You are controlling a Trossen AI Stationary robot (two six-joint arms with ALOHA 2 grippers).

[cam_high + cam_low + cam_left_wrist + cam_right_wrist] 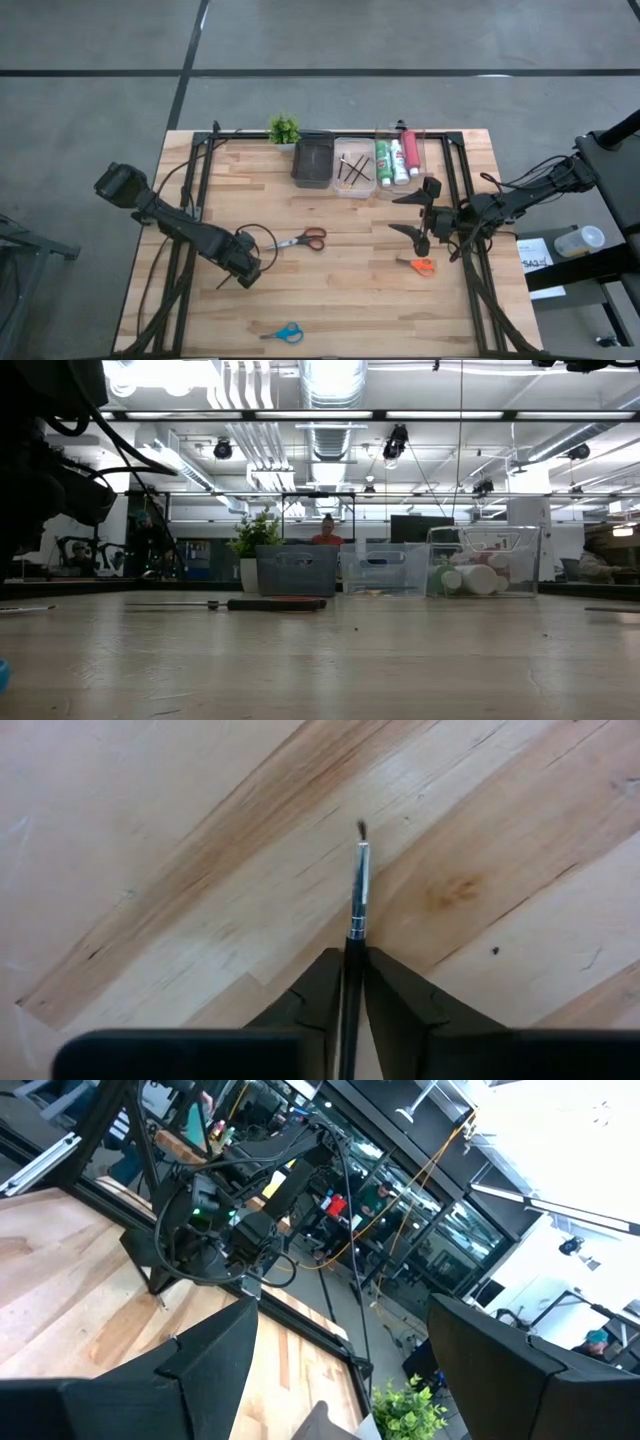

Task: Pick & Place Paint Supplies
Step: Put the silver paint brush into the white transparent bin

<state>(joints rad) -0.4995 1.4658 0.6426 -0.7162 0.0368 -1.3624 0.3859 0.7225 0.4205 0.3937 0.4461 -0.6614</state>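
Observation:
A thin dark brush (359,885) with a silver ferrule lies on the wooden table, and my left gripper (352,960) is shut on it at the table's near left (243,268). My right gripper (421,215) hangs open and level above the right side, holding nothing. Red-handled scissors (303,240) lie flat just right of my left gripper. Orange scissors (421,265) lie flat below my right gripper, and blue scissors (284,333) lie at the near edge. Paint tubes (397,158) and more brushes (353,171) lie in clear bins at the far edge. My left gripper pinches the brush's dark handle (353,952), just behind the ferrule, between its two fingers (322,988). The fingers point down from above and lie across the brush. The bristle end (360,826) sticks out past the fingers, low over the wood; whether it rests there, I cannot tell.
A dark bin (312,162) stands left of the clear bins, and a small green potted plant (284,128) stands beside it at the far edge. A black frame (205,170) runs along the table's left and right sides. Bare wood lies in the table's middle.

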